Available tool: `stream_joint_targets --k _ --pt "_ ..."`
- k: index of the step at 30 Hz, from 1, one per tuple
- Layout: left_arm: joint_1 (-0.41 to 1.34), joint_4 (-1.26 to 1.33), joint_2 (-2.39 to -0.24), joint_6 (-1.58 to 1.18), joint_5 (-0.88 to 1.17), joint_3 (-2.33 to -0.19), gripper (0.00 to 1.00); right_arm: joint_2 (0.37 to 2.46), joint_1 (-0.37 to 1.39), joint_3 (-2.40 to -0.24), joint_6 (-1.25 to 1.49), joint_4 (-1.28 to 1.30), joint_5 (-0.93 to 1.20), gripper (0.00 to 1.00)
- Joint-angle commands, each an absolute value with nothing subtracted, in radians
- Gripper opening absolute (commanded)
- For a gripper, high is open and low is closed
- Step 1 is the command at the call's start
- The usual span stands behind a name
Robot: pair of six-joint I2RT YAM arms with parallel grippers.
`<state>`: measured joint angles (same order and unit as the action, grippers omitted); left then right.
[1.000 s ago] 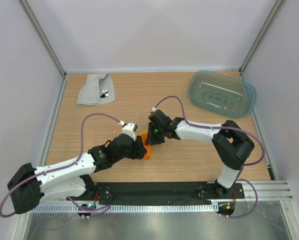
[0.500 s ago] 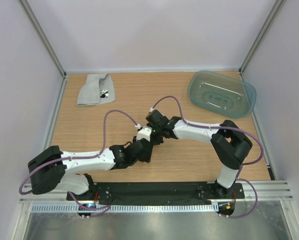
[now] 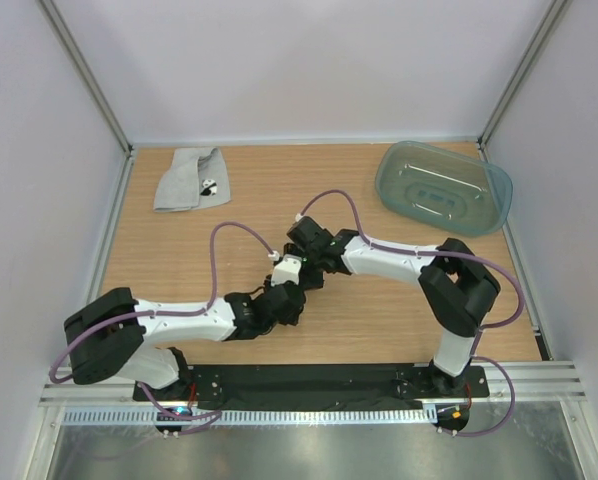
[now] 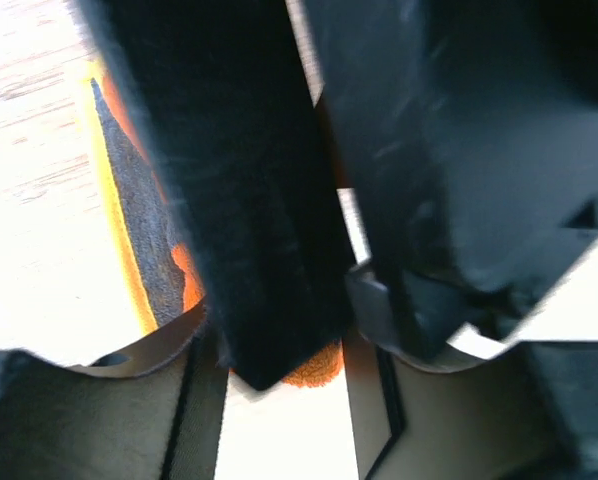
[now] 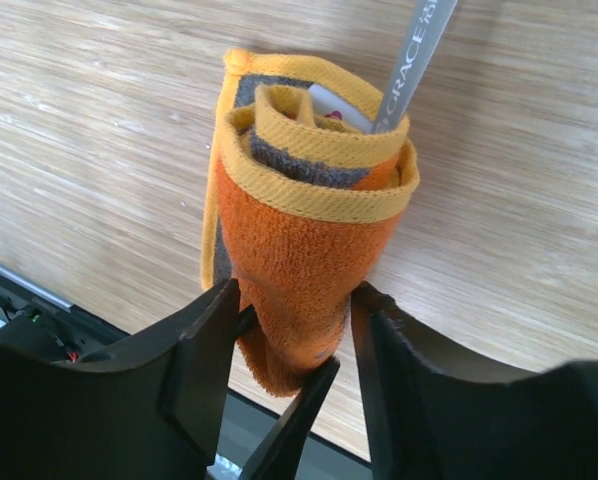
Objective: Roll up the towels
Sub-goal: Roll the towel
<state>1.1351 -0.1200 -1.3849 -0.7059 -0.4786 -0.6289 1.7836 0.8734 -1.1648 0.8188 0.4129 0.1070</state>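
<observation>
Under right wrist: rolled orange towel (image 5: 301, 250)

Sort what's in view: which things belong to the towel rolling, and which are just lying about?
Belongs to the job: orange towel, rolled; grey towel, not rolled, far left.
Lying about: blue-green plastic tub, far right.

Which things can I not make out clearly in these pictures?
Right wrist view: unclear whether the right pincer presses the orange towel or only flanks it.
Left wrist view: blurred; dark fingers cover most of it.
Top view: both wrists hide it; the grey towel's mark is too small.
</observation>
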Motion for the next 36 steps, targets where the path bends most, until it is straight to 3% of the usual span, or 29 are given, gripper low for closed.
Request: stream_joint_targets --k 1,7,12,21,28,36 --pt "1.138 -0.104 -1.402 -0.736 -0.499 -0.591 0.45 1.782 0.879 -1.238 0.804 0.454 0.118 0.56" --pt "1.138 -0.103 -1.353 -0.752 -0.518 -0.537 0.19 1.758 0.847 -1.266 0.779 0.497 0.107 0.66" --pt "1.137 -0.095 -1.303 -0.752 -0.493 -0.526 0.07 1.666 0.761 -1.22 0.765 0.483 0.11 0.74" --pt "1.105 0.066 -1.238 -0.758 -0.282 -0.5 0.04 1.447 0.578 -1.031 0.709 0.4 0.169 0.79" --pt "1.065 0.178 -1.256 -0.834 -0.161 -0.489 0.02 1.332 0.563 -0.837 0.703 0.292 0.256 0.79" --pt "0.902 0.317 -1.298 -0.943 -0.018 -0.358 0.05 1.267 0.568 -0.674 0.758 0.111 0.354 0.79"
